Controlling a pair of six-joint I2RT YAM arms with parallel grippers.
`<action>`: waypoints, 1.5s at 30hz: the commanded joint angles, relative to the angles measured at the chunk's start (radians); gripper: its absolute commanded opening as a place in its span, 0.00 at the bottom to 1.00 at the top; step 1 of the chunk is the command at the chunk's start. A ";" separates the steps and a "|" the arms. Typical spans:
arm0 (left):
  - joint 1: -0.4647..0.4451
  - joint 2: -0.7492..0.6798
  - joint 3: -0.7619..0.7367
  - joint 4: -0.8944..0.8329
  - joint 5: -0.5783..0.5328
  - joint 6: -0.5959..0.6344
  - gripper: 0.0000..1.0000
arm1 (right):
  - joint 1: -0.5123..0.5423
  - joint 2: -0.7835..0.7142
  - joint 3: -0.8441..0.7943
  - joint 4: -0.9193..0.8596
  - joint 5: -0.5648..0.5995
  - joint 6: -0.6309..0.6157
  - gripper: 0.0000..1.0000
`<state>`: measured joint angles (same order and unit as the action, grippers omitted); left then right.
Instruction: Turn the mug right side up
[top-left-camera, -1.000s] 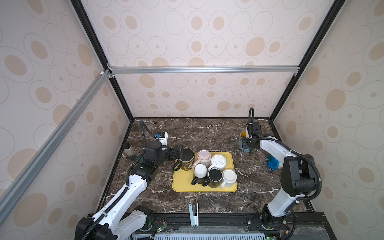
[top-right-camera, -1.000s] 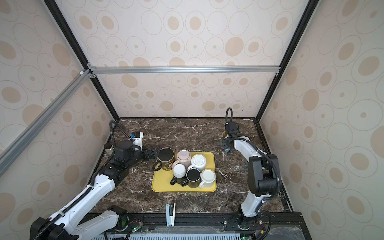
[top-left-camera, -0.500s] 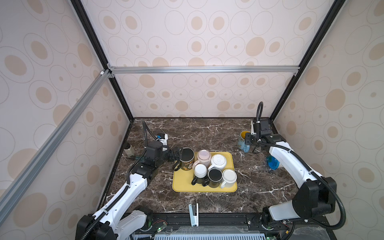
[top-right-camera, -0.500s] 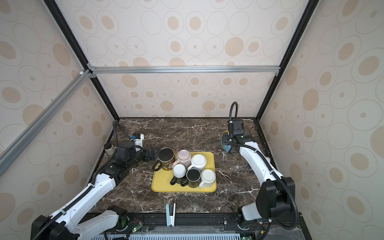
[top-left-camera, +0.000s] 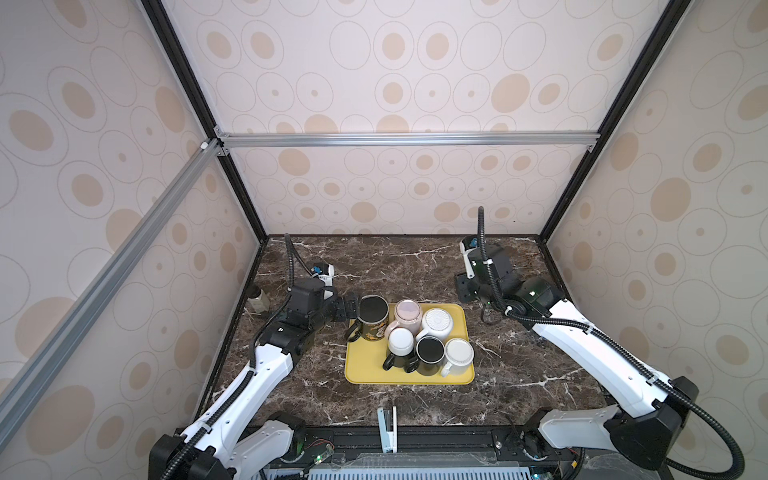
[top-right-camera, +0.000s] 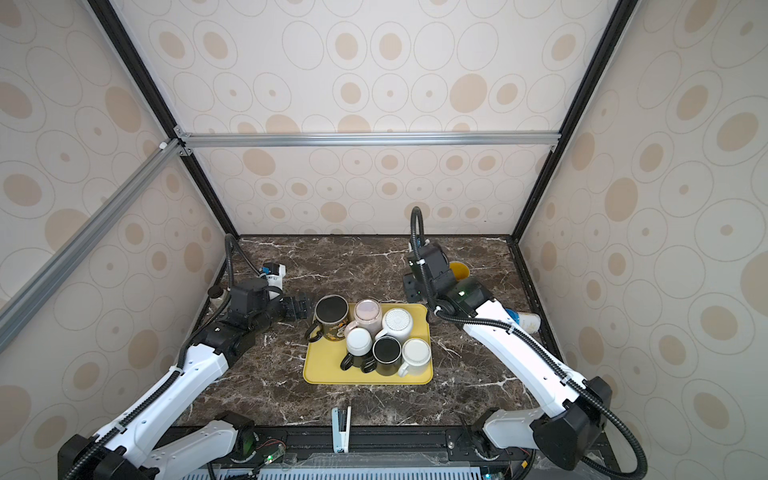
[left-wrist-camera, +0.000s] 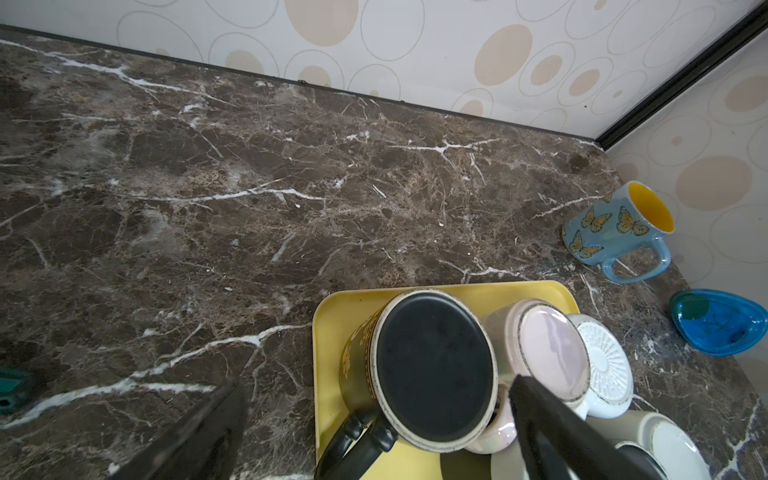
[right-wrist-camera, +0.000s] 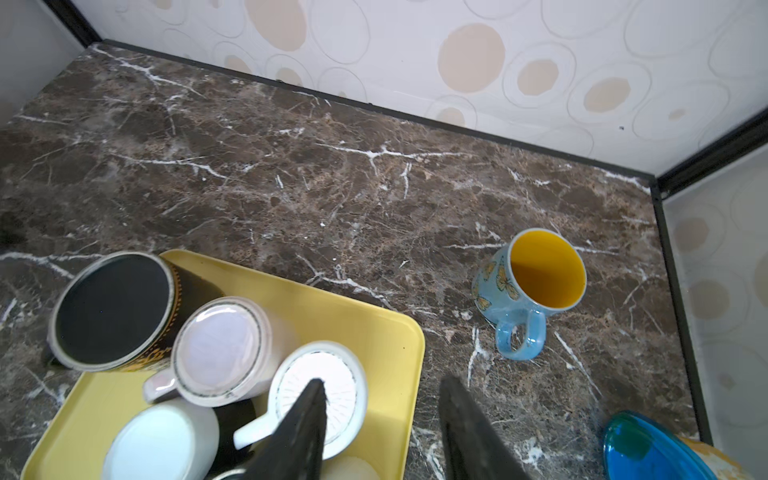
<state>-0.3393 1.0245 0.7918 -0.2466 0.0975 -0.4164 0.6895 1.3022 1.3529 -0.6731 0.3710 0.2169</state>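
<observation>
A blue butterfly mug (right-wrist-camera: 528, 286) with a yellow inside stands upright on the marble near the back right corner, also seen in a top view (top-right-camera: 459, 270) and the left wrist view (left-wrist-camera: 615, 226). A yellow tray (top-left-camera: 365, 374) holds several mugs bottom up. My right gripper (right-wrist-camera: 384, 382) is open and empty, hanging over the tray's right edge, apart from the blue mug. My left gripper (left-wrist-camera: 378, 382) is open wide, its fingers (left-wrist-camera: 548, 424) just left of the black and gold mug (left-wrist-camera: 432, 365) at the tray's back left (top-left-camera: 372, 311), not closed on it.
A pink mug (right-wrist-camera: 224, 353) and a white ribbed mug (right-wrist-camera: 320, 386) lean together to the right of the black and gold one. A white mug with a blue inside lies on its side by the right wall. A small bottle (top-left-camera: 258, 299) stands at the left wall and a white clip (top-left-camera: 386, 428) at the front edge.
My right gripper has drawn back from the blue mug toward the tray, leaving the mug upright on the table. The left gripper has barely moved.
</observation>
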 joint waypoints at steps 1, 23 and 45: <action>-0.001 -0.031 0.027 -0.052 -0.048 0.023 0.94 | 0.092 -0.019 0.039 -0.098 0.101 0.025 0.47; -0.049 -0.050 -0.152 0.025 0.033 -0.069 0.89 | 0.329 0.004 -0.048 -0.040 0.126 0.140 0.47; -0.143 -0.034 -0.243 0.107 0.021 -0.122 0.90 | 0.328 -0.053 -0.101 -0.015 0.144 0.125 0.44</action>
<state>-0.4740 0.9855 0.5537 -0.1623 0.1421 -0.5282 1.0115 1.2598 1.2541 -0.6876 0.4988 0.3435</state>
